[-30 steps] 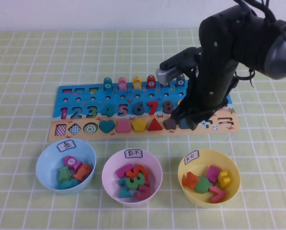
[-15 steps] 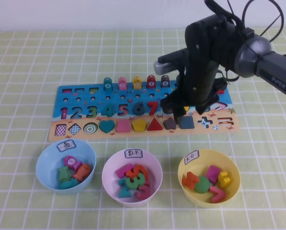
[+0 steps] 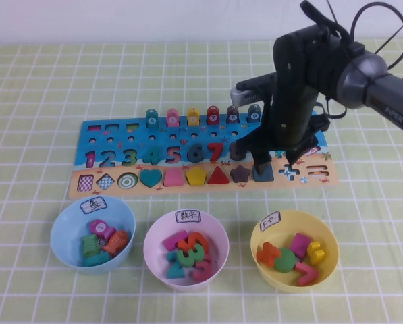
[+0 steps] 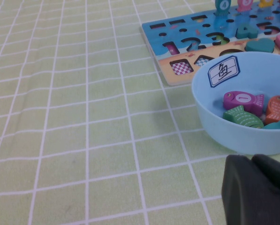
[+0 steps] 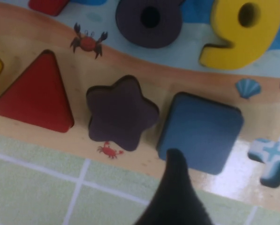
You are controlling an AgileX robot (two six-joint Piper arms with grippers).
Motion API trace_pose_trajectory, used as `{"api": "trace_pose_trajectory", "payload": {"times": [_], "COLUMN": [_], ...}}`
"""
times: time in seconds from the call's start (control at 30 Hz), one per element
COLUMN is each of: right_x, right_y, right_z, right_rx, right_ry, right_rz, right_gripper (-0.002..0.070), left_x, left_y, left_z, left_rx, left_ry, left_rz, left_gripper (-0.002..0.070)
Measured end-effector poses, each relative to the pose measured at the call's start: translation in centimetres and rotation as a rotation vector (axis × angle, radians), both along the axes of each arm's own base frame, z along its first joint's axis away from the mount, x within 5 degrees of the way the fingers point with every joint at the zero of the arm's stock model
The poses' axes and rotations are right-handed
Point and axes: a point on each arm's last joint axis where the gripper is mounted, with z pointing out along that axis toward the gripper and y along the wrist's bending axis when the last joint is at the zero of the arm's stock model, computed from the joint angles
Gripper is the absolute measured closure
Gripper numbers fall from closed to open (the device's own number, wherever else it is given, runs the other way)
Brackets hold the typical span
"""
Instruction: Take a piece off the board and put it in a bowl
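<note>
Lying on green checked cloth [image 3: 46, 88]: board [image 3: 100, 128], three bowls.

Green checked tablecloth [image 3: 46, 88] (white wall [image 3: 120, 20] behind).

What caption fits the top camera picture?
Right gripper poised over the blue square block on the puzzle board; left gripper barely in sight.

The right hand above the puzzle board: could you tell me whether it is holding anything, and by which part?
Nothing held: the right hand hovers over the slate-blue square wooden block, which sits in its slot.
</note>
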Motion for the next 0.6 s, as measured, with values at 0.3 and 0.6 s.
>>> {"api": "trace_pose_trajectory", "payload": {"times": [0.3,0.6], "right_x": [0.0,0.0], "right_y": [0.6,0.5], "right_z": [-1.7,-1.7], "right_rx": [0.032,0.025], "right_ry": [0.056,0.054], "right_rz": [0.008,0.01], "right_gripper": [0.021,0.0212], "left_x": [0.0,0.0], "left_y": [0.0,0.0], "left_z": [0.0,0.0], "left_rx": [0.0,0.0], "left_ry": [0.0,0.0], "left_rz": [0.0,0.0], "left_gripper": [0.0679,0.0679]}}
